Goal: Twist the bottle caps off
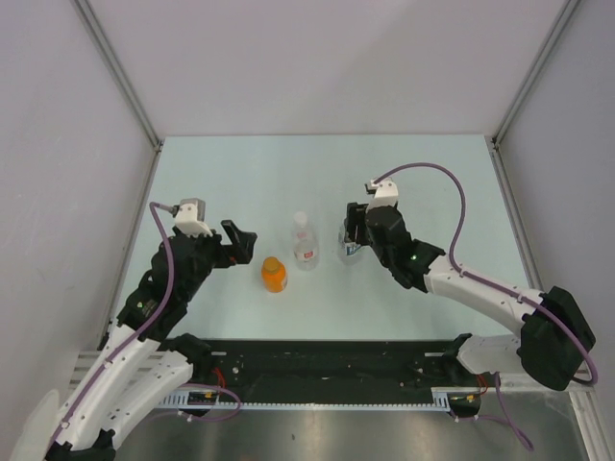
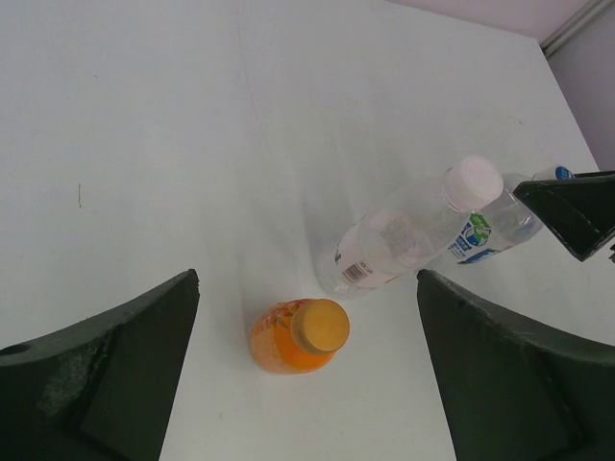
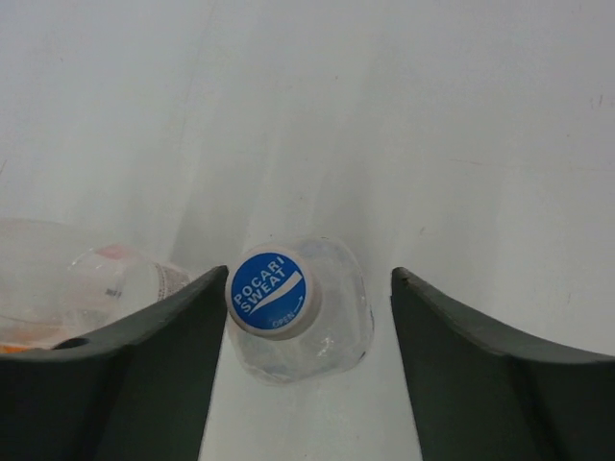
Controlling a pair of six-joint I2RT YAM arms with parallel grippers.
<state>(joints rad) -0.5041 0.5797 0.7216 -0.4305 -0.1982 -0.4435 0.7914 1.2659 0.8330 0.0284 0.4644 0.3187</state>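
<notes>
Table (image 1: 240, 173): pale mint-green top, matte and evenly lit, with only faint, soft shadows. One small dark mark (image 2: 79, 195) shows in the left wrist view.
Back wall (image 1: 327, 58), left wall (image 1: 48, 192), right wall (image 1: 577, 211): plain light-grey panels closing three sides.
Corner posts (image 1: 115, 72): two silvery metal profiles running to the table's far corners.
Near edge: black strip (image 1: 327, 357), then white slotted rail (image 1: 317, 396), then grey surface (image 1: 327, 432), possibly brushed metal.
</notes>
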